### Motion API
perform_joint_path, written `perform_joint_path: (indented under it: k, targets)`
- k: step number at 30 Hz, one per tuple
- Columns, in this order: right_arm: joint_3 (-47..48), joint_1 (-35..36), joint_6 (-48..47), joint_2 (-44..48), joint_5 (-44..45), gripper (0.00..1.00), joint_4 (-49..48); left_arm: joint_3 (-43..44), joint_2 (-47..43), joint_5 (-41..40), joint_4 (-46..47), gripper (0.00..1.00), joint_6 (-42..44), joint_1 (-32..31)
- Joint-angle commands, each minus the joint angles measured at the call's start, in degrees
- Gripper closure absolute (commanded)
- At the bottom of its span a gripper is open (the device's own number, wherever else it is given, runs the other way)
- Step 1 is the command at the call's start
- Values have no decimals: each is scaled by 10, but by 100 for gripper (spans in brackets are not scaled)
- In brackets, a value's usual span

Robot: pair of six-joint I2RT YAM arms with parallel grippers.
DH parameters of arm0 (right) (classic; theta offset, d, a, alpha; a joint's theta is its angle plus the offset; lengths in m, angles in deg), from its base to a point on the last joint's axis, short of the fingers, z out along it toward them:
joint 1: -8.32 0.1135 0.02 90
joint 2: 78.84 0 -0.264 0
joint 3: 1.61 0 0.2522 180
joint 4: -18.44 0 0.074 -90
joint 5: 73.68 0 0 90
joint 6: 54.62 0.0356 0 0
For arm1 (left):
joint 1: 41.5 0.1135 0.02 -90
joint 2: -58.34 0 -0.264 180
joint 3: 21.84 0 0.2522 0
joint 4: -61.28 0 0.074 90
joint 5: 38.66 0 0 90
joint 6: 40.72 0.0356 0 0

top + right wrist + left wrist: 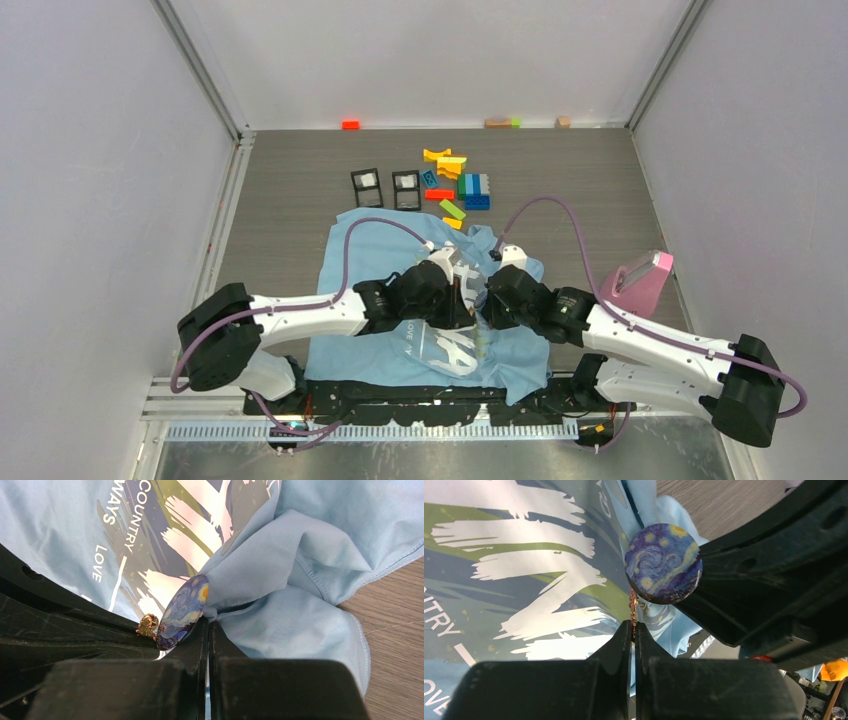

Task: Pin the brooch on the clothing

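Grey wood-grain worktop (290, 180) and its load.
A light blue T-shirt (370, 255) lies crumpled at the near edge, black frames (367, 186) and coloured blocks (470, 190) beyond, a pink object (640, 282) at right.

Light blue T-shirt (320, 535), right wrist view: small white print reads "COUNTRY", "LOVE" and a cut-off "WAYS". Left wrist view, same print: only "TRY" and "OVE" at the frame edge. Large white brush lettering beside it is too cropped to read.

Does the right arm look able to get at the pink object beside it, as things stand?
Probably not at once. The right gripper is shut on a fold of the T-shirt, and the pink object lies back beside its forearm.
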Motion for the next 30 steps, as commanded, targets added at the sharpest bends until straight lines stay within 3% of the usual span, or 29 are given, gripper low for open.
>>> perform_joint_path:
  k: [1,15,30]
  targets:
    - [1,3,13,1,24,99,-6,-5,-19,14,80,100,-4,-2]
    - [5,3,15,-22,29,99,-3,-28,-3,68,190,100,-9,4]
    - [8,3,16,-33,48,99,5,-42,-21,73,191,100,0,21]
